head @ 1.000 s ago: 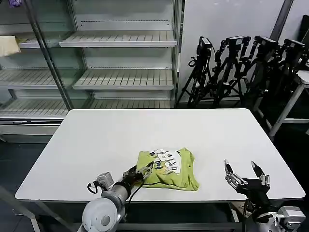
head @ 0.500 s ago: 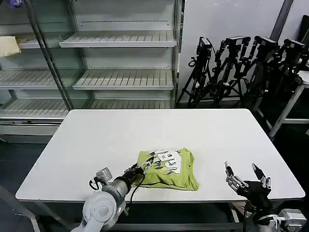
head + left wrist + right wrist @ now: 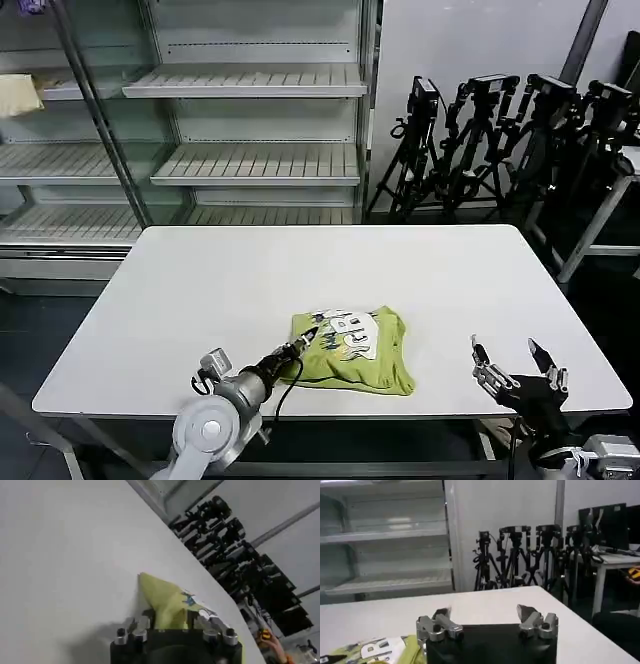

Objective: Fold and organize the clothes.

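Empty shelving and a cluster of tripods [image 3: 500,140] back a white table [image 3: 200,290] carrying one thing: a single lime shirt [image 3: 372,360], folded into a compact bundle with its printed patch up, lying near the front edge, right of centre. Two grippers are at work. The left gripper [image 3: 305,338] has its jaws clamped on the bundle's left corner, and the shirt has slid slightly rightward since a second ago. The right gripper [image 3: 520,362] waits over the table's front right corner, jaws apart, at the same height as before.
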{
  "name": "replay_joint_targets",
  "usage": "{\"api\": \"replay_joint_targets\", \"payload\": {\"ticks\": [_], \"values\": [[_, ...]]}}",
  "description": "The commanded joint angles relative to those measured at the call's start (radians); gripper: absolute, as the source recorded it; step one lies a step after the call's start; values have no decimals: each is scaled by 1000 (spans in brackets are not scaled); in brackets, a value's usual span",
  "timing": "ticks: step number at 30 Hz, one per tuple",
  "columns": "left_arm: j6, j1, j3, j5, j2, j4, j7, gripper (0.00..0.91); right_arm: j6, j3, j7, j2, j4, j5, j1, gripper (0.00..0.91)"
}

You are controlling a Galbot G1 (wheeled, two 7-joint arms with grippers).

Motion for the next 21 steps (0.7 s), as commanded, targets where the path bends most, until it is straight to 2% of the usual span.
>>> {"api": "replay_joint_targets", "payload": {"ticks": [1,16,18,21], "values": [[-20,-2,-18,-81,-3,8,16,40,0,3,1,1,3,0,-2,907],[-44,24,-90,-187,-34,-1,28,40,-3,19,4,1,11,3,-5,907],[-43,29,-118,-190,-22,-12,26,40,-3,19,3,2,11,3,-4,907],[-32,42,-198,-181,38,-49,22,40,-3,16,3,4,9,7,5,907]]}}
